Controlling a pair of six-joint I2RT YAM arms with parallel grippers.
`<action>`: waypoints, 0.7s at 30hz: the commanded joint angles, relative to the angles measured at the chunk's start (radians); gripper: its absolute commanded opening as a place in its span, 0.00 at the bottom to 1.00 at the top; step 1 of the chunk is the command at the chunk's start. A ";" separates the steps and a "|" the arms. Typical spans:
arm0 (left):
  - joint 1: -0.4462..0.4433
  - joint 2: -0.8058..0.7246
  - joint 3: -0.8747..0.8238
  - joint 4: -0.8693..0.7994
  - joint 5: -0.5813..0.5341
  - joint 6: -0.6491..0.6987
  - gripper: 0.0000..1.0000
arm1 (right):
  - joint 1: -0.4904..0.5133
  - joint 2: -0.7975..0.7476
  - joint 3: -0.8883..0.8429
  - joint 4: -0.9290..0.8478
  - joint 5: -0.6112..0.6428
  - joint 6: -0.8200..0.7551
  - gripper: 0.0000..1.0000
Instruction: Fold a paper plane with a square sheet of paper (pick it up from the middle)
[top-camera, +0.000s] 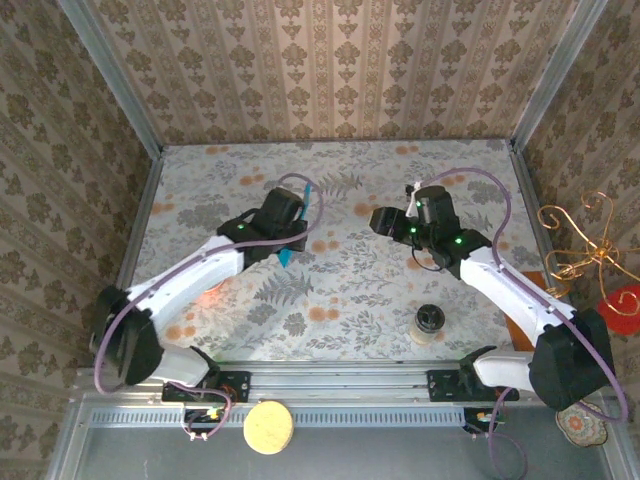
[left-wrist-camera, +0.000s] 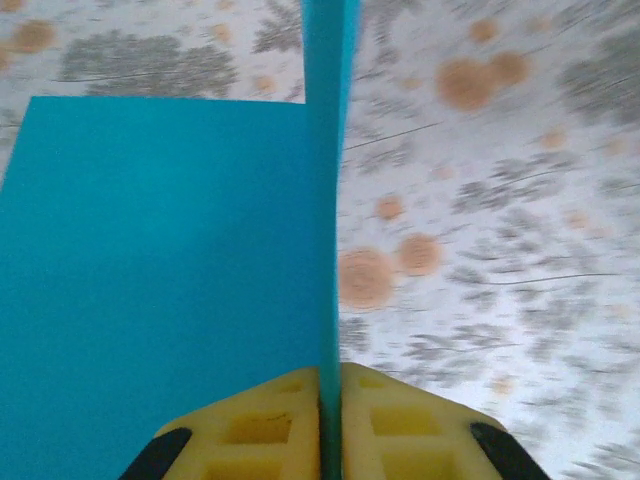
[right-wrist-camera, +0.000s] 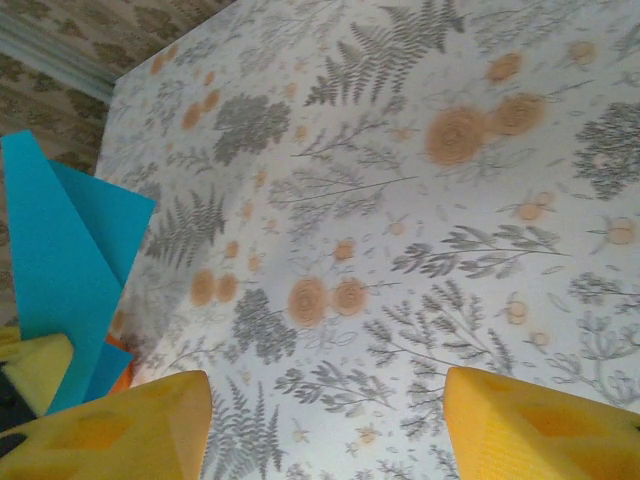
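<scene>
Inside the clamped left end effector (left-wrist-camera: 330, 385) sits the paper (left-wrist-camera: 160, 280); right end effector (right-wrist-camera: 325, 405) gapes.

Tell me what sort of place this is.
Probably a staged robot test booth, not a real room: wallpaper panels held in a metal frame, a floral-covered table, and a left arm and right arm bolted to a rail.

Teal square sheet of paper (left-wrist-camera: 160, 270) pinched edge-on in the left claw (left-wrist-camera: 330, 385), one flap spread left, floral table (left-wrist-camera: 500, 260) beneath
</scene>
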 joint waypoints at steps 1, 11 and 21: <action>-0.032 0.118 0.095 -0.207 -0.305 0.078 0.13 | -0.019 -0.015 -0.020 -0.031 0.051 -0.025 0.65; -0.106 0.494 0.290 -0.363 -0.624 0.113 0.13 | -0.090 0.002 -0.049 -0.029 0.011 -0.022 0.65; -0.146 0.689 0.341 -0.345 -0.689 0.109 0.14 | -0.118 0.005 -0.067 -0.030 -0.009 -0.011 0.65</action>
